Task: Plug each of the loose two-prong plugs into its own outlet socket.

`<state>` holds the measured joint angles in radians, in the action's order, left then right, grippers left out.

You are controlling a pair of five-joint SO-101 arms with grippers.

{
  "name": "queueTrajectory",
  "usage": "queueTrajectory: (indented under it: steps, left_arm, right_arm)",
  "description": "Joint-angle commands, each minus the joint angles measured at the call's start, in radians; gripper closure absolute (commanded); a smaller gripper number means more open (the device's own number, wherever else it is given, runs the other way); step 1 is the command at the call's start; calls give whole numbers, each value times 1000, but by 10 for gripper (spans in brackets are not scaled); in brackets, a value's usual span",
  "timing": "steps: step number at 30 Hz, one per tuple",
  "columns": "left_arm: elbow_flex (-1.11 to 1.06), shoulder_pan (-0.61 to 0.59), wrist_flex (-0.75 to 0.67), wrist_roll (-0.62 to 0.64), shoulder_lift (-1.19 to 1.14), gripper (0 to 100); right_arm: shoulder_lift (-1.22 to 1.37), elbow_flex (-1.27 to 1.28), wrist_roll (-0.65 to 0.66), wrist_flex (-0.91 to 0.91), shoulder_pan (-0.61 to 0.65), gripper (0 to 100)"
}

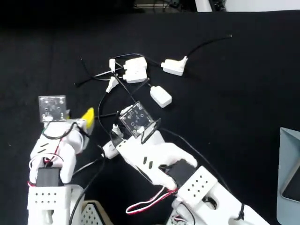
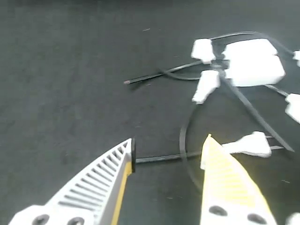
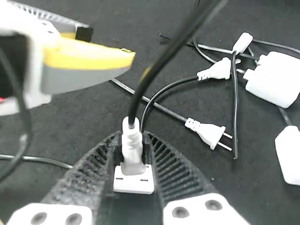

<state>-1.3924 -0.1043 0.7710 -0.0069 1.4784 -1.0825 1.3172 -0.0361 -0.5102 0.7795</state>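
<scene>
Your right claw [image 3: 130,137], black and ribbed, is clamped on a white plug [image 3: 132,150] whose end meets a flat white block [image 3: 134,179]. Your left claw [image 2: 168,139], one ribbed finger yellow and one grey, stands apart over a black cord [image 2: 159,158]. A loose plug [image 3: 208,133] with two prongs lies on the black cloth bench [image 1: 243,117], near the rounded white sockets [image 1: 135,69]

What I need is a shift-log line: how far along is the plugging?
Done, apparently: one plug sits in a small socket block, clamped by the right gripper. In hand: the left gripper hangs open over a cable beside a loose plug, prongs bare. Left: that plug, plus a second plug and a third plug by the large block, seating unclear.
</scene>
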Motion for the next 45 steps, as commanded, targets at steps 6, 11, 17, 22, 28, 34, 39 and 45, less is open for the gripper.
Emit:
queueTrajectory:
  steps: [6, 11, 17, 22, 28, 34, 39, 45]
  left_arm:
    - [242, 225, 183, 11, 11, 757]
    - [228, 320, 186, 6, 11, 757]
    - [260, 349, 250, 5, 15, 757]
    - [285, 309, 321, 5, 86, 757]
    - [197, 13, 356, 6, 207, 757]
    - [18, -211, 347, 6, 325, 757]
    - [-31, -231, 347, 6, 342, 757]
    - [-33, -229, 348, 6, 341, 757]
  right_arm:
    - [-12, -12, 5, -6, 15, 987]
    - [-13, -8, 5, -8, 15, 987]
    - [-12, -5, 5, -8, 15, 987]
    - [-10, -7, 3, -46, 15, 986]
    - [7, -16, 2, -66, 12, 985]
    - [232, -124, -2, -68, 11, 985]
    - [375, -188, -2, -66, 6, 986]
    - [404, -200, -2, -46, -34, 986]
